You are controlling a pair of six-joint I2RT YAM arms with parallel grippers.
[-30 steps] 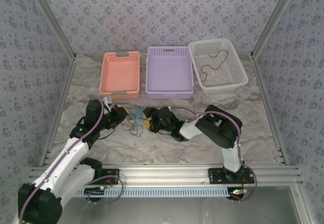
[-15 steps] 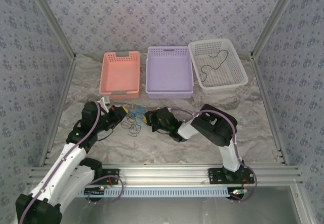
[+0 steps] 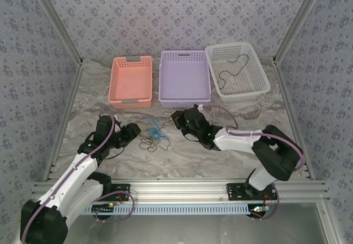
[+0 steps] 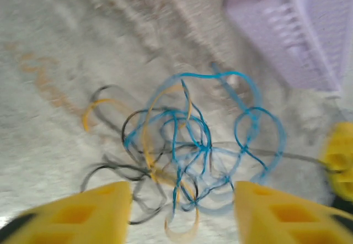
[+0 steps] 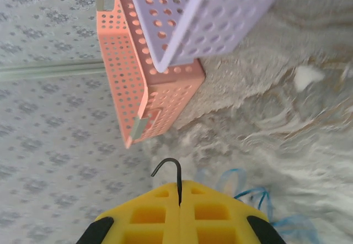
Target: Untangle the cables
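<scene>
Mid-frame on the pale bench [image 3: 220,161], a tangle of thin black, blue and tan cords [image 3: 155,133] lies before the left hand [image 4: 182,200], its jaws apart; the right hand [image 5: 180,191] pinches 1 black cord [image 5: 175,169].

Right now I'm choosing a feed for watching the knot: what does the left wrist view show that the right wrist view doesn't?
Left wrist, not right: the whole tangle of blue, black and yellowish cables, framed by the open left pincer. Right wrist, not left: the pink basket, and a black cable with its hooked end poking from the shut right pincer. Both: the purple basket and blue cable loops.
</scene>
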